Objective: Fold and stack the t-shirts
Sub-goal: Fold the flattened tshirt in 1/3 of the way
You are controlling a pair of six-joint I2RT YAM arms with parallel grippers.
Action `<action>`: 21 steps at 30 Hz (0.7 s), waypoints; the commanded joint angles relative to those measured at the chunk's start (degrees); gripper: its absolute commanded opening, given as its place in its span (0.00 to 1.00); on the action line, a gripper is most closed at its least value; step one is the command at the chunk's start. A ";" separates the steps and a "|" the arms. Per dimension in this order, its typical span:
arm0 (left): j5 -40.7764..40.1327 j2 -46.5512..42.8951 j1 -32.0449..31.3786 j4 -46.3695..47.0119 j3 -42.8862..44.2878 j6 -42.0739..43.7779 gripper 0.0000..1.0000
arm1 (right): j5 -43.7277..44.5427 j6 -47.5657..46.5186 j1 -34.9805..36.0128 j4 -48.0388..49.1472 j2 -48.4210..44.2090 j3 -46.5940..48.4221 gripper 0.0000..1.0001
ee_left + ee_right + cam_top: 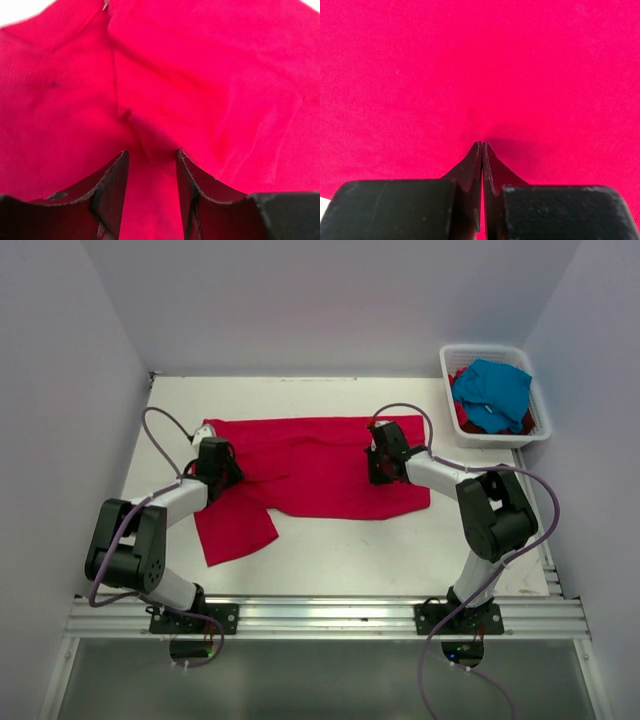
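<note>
A white surface (400,550) between pale walls carries a red t-shirt (310,465) spread at its centre. A basket (447,365) at 1 o'clock holds a turquoise t-shirt (495,390). Only the wrist views show the grips: left fingers (112,190), at the shirt's 9 o'clock, stand apart over a crease, holding nothing. The right fingers (470,170), at 3 o'clock, are closed tight on nothing, above smooth cloth. Both arms reach forward, elbows bent.

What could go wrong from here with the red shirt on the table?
The right gripper pinches only a small pucker of the red t-shirt at its tips; a pull could slip it free. The left gripper stands open over a wrinkled ridge, so closing might catch extra layers. The shirt lies creased, so a fold now may come out crooked.
</note>
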 commanded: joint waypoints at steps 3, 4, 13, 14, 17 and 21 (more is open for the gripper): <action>-0.76 -6.47 -0.33 2.52 -3.74 -1.80 0.46 | -0.63 -0.48 0.26 0.26 0.24 1.24 0.00; -1.19 -6.12 -0.33 2.44 -3.75 -1.45 0.45 | -0.63 -0.47 0.26 0.18 0.24 1.24 0.00; -2.60 -4.19 -0.33 1.03 -3.66 -1.44 0.43 | -0.28 -0.74 0.34 0.00 -0.02 1.15 0.00; -3.04 -4.10 -0.24 0.42 -3.57 -1.44 0.43 | -0.19 -0.74 0.34 0.00 -0.02 1.06 0.00; -3.83 -3.83 -0.33 0.24 -3.66 -1.71 0.42 | -0.19 -0.74 0.34 0.00 -0.02 1.06 0.00; -5.15 -2.43 -0.24 -0.28 -2.87 -1.71 0.42 | -0.19 -0.74 0.26 -0.17 -0.02 1.06 0.00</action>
